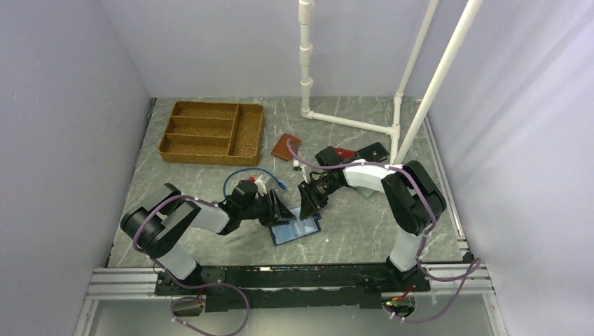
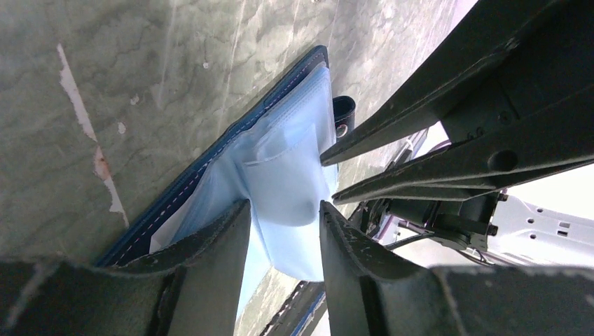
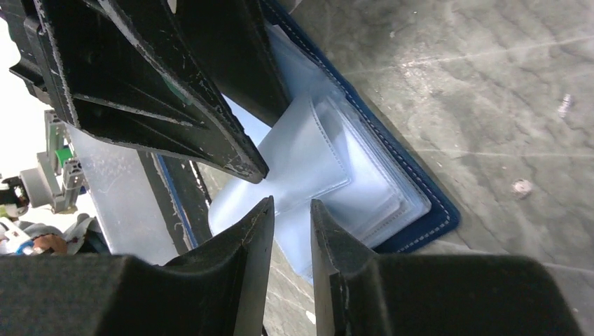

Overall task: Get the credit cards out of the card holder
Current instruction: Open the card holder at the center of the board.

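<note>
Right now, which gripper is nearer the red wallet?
Right. The right gripper sits just near-left of the red wallet; the left gripper is farther left, across the card holder.

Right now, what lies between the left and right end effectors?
Pale blue sleeves of the card holder; both wrist views show the left end effector and right end effector facing across them.

A woven brown rattan tray (image 1: 203, 159) with long divided compartments lies at ten o'clock on the grey marbled stone-look tabletop (image 1: 364, 231). Near twelve o'clock lies a flat tan-brown leather wallet (image 1: 285, 148), and just past it, towards one o'clock, a small red wallet (image 1: 342, 152) beside a dark flat item (image 1: 373, 152) too small to make out. A white plastic pipe frame (image 1: 350, 123) rises from the far edge at one o'clock.
</note>
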